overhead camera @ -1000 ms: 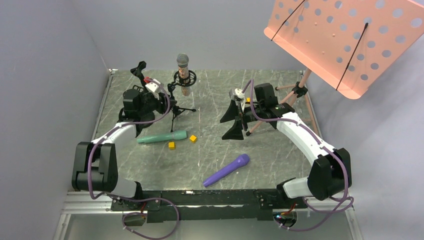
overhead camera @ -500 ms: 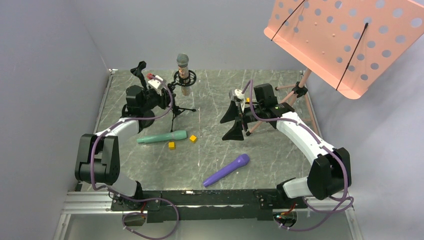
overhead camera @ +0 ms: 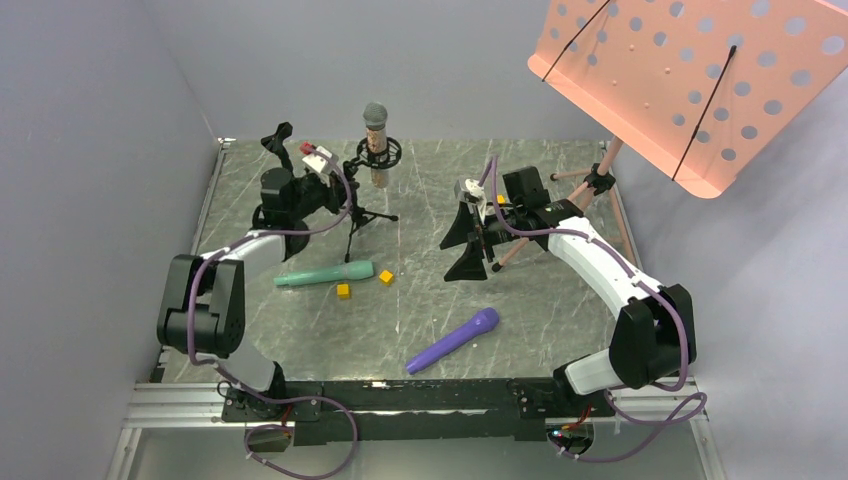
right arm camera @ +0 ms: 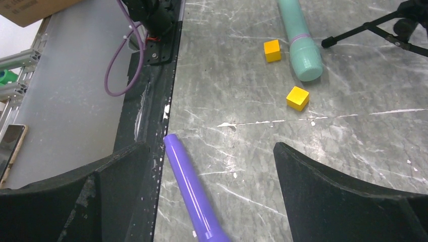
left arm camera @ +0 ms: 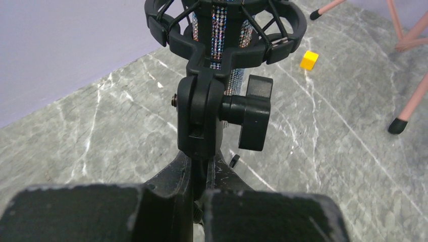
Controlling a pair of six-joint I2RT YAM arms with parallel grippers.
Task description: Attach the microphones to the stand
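The glittery pinkish-copper microphone [overhead camera: 375, 142] stands upright in the shock mount of the black tripod stand [overhead camera: 357, 215]; its body shows in the left wrist view [left arm camera: 218, 30]. My left gripper [overhead camera: 338, 196] is shut on the stand's post [left arm camera: 200, 126], just below the mount's knob. The teal-green microphone [overhead camera: 325, 273] lies flat in front of the stand. The purple microphone [overhead camera: 453, 340] lies near the front edge. My right gripper [overhead camera: 468, 245] is open and empty above the table; the purple microphone [right arm camera: 189, 186] lies below its jaws, the teal one [right arm camera: 303, 40] farther off.
Two yellow cubes [overhead camera: 343, 291] [overhead camera: 386, 277] lie beside the teal microphone's head. A third cube [left arm camera: 309, 59] lies behind my right gripper. A pink perforated music stand [overhead camera: 690, 80] stands at the back right, with its pink legs [overhead camera: 598, 183] on the table.
My left gripper has shifted the tripod stand, with the glittery microphone in it, slightly right and back. My right gripper has barely moved.
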